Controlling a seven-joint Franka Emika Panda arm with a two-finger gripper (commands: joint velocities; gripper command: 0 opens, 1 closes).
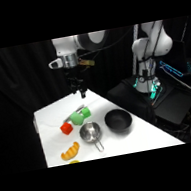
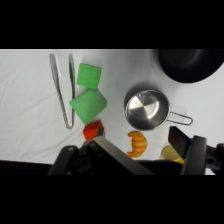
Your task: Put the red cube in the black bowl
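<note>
The small red cube [image 1: 66,128] [image 2: 93,131] rests on the white table, touching the near-left side of a green object [image 1: 80,116] [image 2: 89,95]. The black bowl [image 1: 118,121] [image 2: 192,64] stands to the right, beyond a metal cup, and its inside looks dark with nothing showing in it. My gripper [image 1: 80,90] [image 2: 135,140] hangs high over the far part of the table, up and behind the cube. It is open, its fingers wide apart with nothing held.
A shiny handled metal cup [image 1: 91,133] [image 2: 146,109] sits between cube and bowl. An orange croissant toy [image 1: 70,150] [image 2: 137,143] and a yellow piece [image 1: 73,161] [image 2: 171,154] lie near the front edge. Metal tongs [image 2: 62,90] lie beside the green object.
</note>
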